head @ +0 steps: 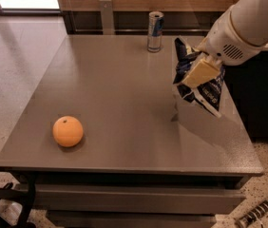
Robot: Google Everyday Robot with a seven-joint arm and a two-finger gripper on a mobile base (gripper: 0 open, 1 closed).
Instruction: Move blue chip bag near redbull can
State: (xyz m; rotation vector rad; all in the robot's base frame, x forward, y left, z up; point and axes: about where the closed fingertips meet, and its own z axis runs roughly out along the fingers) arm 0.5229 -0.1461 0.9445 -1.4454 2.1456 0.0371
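The chip bag hangs above the right side of the tabletop and looks lifted clear, with its lower corner dangling loose. My hand is clamped shut on the bag's crumpled upper half. The can stands upright at the far edge, off to the left of the bag and apart from it.

To do this well, I judge I should carry the bag toward the far edge and a little left, high enough that the loose corner doesn't drag. I should stop short of the can, because floppy foil could swing and tip something that slim. I'd lower until the bag rests on the tabletop, and only then let go. The orange sits well apart at the near left, out of my path.
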